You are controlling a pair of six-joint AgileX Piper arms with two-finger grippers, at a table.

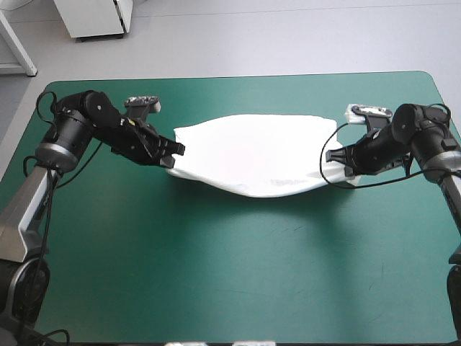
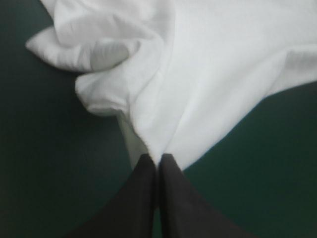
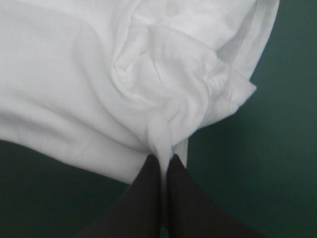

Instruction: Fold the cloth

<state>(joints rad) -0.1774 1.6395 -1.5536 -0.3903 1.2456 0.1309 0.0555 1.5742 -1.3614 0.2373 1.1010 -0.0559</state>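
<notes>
The white T-shirt (image 1: 252, 153) hangs stretched between my two grippers over the middle of the teal-green table (image 1: 216, 259), its lower edge sagging toward the cover. My left gripper (image 1: 176, 149) is shut on the T-shirt at its left end; in the left wrist view the black fingers (image 2: 157, 161) pinch a fold of the T-shirt (image 2: 208, 74), with bunched cloth beside them. My right gripper (image 1: 337, 160) is shut on the T-shirt at its right end; in the right wrist view the fingers (image 3: 161, 161) clamp a gathered tuck of the T-shirt (image 3: 99, 89) near a hemmed edge.
A white cabinet (image 1: 94, 18) stands on the floor beyond the table's far left corner. Bare teal-green cover lies in front of the shirt toward the near edge.
</notes>
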